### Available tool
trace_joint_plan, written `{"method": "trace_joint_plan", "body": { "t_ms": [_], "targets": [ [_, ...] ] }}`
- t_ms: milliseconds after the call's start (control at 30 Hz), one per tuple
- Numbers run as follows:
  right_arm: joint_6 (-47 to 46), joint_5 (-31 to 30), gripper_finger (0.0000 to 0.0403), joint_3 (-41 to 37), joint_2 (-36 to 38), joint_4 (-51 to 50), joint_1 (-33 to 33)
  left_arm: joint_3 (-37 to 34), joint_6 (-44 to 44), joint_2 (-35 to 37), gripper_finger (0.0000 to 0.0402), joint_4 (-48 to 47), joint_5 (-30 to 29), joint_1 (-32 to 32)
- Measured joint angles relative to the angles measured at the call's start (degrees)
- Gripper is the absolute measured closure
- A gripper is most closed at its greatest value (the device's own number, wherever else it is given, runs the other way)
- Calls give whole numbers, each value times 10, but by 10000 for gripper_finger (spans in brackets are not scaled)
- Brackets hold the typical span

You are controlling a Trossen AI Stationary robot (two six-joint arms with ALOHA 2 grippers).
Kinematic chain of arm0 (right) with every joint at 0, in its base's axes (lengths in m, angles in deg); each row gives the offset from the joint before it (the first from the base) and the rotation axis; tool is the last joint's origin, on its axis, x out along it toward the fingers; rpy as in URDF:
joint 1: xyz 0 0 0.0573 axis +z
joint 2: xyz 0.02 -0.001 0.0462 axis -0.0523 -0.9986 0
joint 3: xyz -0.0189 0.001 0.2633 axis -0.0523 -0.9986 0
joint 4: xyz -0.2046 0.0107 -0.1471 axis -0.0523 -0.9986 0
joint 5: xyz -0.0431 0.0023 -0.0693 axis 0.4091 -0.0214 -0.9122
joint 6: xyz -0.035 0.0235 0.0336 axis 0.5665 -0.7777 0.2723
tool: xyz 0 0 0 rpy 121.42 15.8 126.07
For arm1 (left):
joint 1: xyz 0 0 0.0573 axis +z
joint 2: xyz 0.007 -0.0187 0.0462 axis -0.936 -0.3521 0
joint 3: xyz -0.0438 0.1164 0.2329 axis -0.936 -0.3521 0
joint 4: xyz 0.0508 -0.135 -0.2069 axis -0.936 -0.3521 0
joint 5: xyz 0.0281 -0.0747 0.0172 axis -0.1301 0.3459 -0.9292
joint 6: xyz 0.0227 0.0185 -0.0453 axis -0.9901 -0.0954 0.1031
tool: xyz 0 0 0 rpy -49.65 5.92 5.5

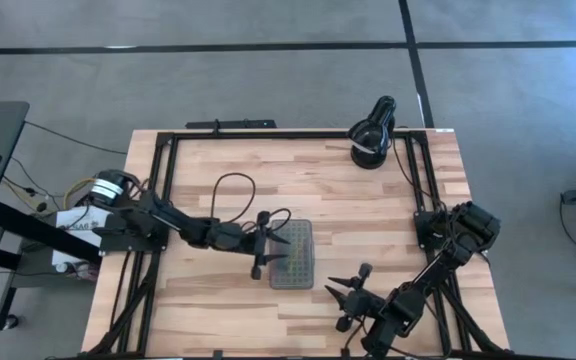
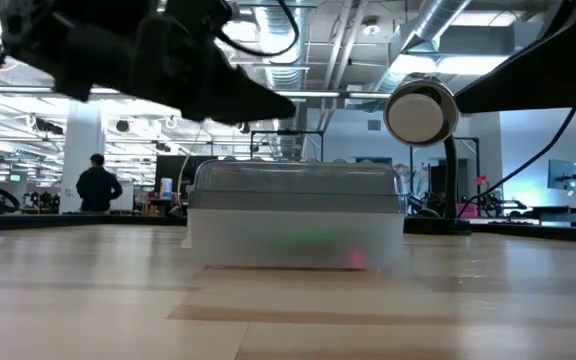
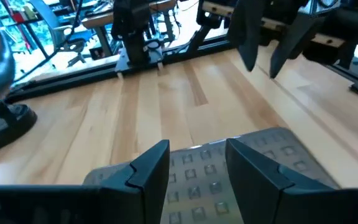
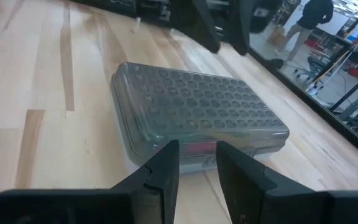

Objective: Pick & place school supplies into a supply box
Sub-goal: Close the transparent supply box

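Supply box [image 1: 293, 254] shut, mid-table, long axis running 12 to 6; colours of the school supplies [image 2: 320, 246] show faintly through its clear wall. My left gripper [image 1: 265, 245] hangs at the box's 9 o'clock edge over the lid, fingers spread, holding nothing. It is the nearer arm. My right gripper [image 1: 348, 291] waits around 4 o'clock, part open, empty. Bare wood table [image 1: 208, 310] elsewhere; black lamp [image 1: 372, 134] far at 1 o'clock. A person [image 2: 98, 184] stands in the workshop beyond.

A black round lamp [image 1: 372, 134] stood at my pale wooden tabletop's [image 1: 218, 170] far edge; a dark-clothed person [image 2: 98, 187] stood beyond.
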Motion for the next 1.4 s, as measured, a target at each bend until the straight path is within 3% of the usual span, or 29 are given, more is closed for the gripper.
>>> {"method": "trace_joint_plan", "body": {
  "t_ms": [333, 1400],
  "targets": [
    [0, 0, 301, 0, 0, 3, 0, 26, 22, -62, 249, 17, 43, 31],
    [-1, 1, 301, 0, 0, 1, 4, 32, 73, -62, 249, -53, 71, 45]
  ]
}}
